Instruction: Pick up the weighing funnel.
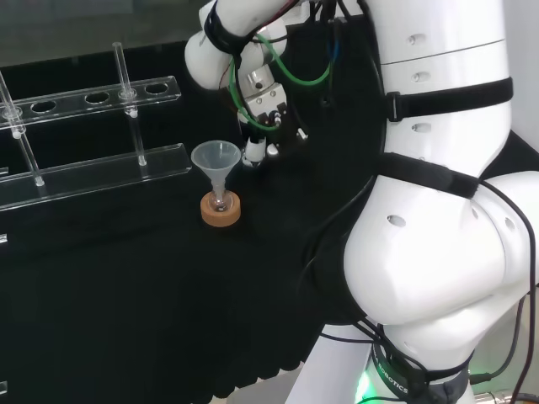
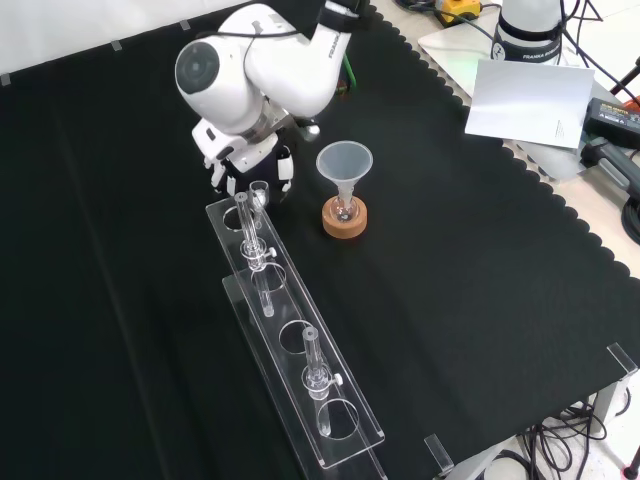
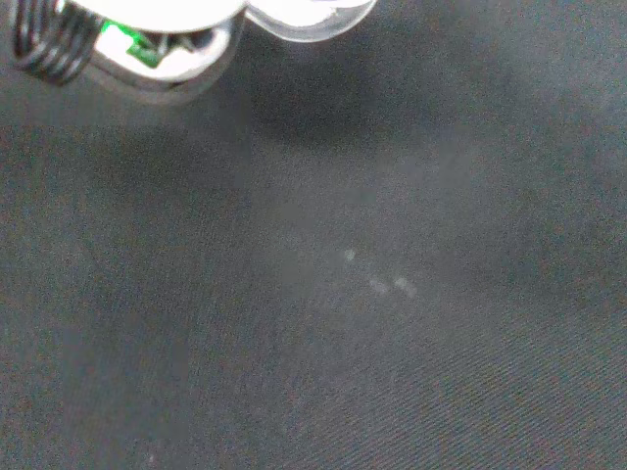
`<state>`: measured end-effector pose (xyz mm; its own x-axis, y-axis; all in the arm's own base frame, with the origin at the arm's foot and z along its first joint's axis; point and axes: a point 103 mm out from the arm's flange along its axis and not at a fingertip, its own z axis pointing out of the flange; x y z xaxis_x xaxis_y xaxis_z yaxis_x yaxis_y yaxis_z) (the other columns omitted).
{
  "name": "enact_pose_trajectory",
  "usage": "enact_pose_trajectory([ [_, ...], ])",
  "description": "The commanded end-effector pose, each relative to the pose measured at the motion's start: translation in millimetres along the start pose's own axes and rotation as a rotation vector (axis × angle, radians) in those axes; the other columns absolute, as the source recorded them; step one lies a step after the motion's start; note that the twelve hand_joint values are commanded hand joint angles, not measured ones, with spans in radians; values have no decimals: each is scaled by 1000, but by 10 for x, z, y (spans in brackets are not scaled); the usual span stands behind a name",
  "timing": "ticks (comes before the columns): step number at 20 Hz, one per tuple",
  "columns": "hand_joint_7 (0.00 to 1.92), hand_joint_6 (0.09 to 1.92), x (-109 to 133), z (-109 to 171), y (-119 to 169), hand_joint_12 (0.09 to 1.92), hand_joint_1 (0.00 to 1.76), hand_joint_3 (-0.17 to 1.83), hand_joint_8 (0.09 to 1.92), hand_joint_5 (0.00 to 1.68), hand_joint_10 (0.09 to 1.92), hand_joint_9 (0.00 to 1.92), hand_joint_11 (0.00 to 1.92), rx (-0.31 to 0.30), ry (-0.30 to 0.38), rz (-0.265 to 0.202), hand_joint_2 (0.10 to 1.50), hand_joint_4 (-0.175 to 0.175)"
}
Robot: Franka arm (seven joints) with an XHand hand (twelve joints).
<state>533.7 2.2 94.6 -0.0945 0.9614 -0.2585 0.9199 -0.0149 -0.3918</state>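
Hand [image 1: 263,114] low over cloth [image 1: 126,278], just beside funnel [image 1: 216,160]. I judge reach step. Can't tell if hand released or grasping. Next: confirm target under palm before closing.

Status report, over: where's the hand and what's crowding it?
Hand down at the cloth, grasp unreadable. Funnel upright in flask on cork ring, just beside. Clear rack end close by.

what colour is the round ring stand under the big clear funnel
Tan, a light brown: the round cork ring stand shows best in the front view.
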Motion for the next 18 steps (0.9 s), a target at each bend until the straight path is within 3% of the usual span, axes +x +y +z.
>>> enact_pose_trajectory([
  [1,651,701,-152,-251,-193,1222,1122,692,635,1266,435,958,692,-23,10,18,638,175],
  [9,654,720,-391,-586,-564,1184,1121,699,638,1257,419,990,732,-14,-23,54,638,175],
  [18,652,723,-450,-872,-1064,1159,1122,702,640,1257,404,1016,756,-48,-58,102,637,175],
])
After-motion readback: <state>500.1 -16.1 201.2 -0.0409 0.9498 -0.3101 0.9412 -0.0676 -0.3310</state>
